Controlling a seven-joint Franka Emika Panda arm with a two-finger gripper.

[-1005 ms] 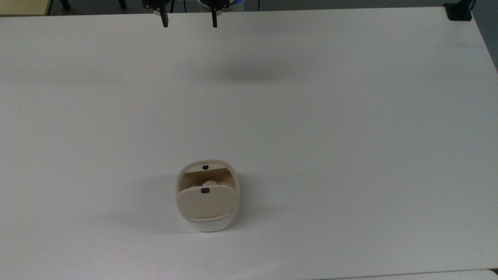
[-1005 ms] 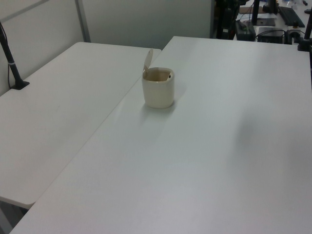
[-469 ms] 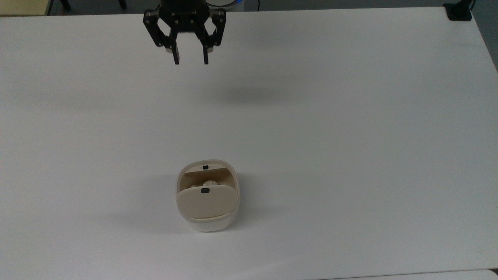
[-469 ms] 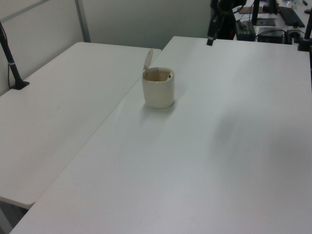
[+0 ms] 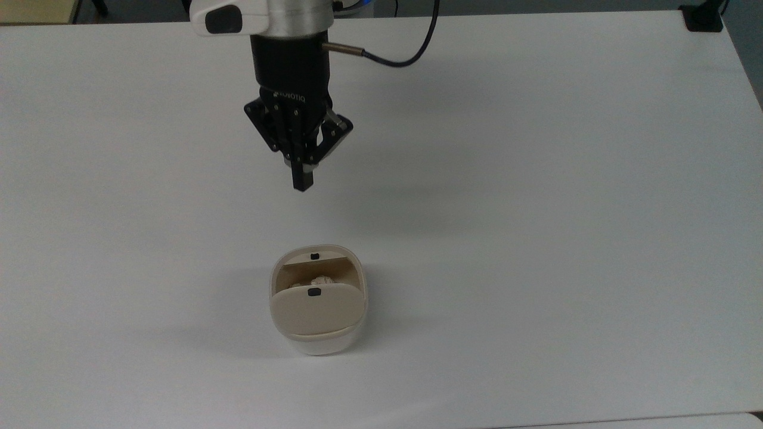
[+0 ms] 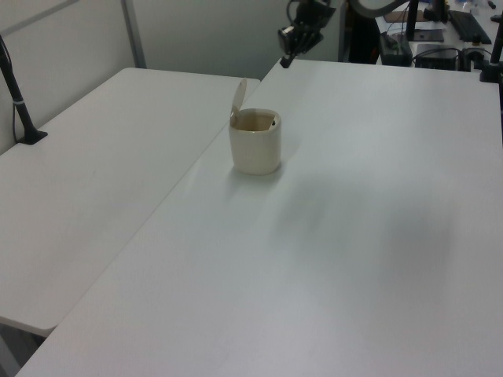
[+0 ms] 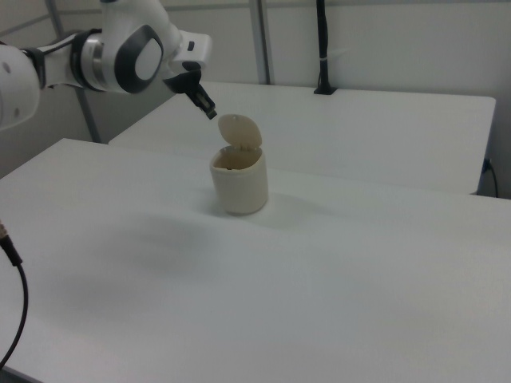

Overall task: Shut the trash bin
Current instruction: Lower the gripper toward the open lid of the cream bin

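On the bench: you have the trash bin standing upright, its lid raised.
Inside it: something pale and crumpled.
Your hand: in the air, apart from the bin, fingers pressed together, holding nothing.

The place looks like a robotics lab or test room. Plain white tables stand pushed together, bare apart from one small bin. A black pole is clamped to a table's far edge by a pale partition wall with metal uprights. Dark equipment and cables crowd the far end in the left view, and a robot arm reaches over the tabletop.
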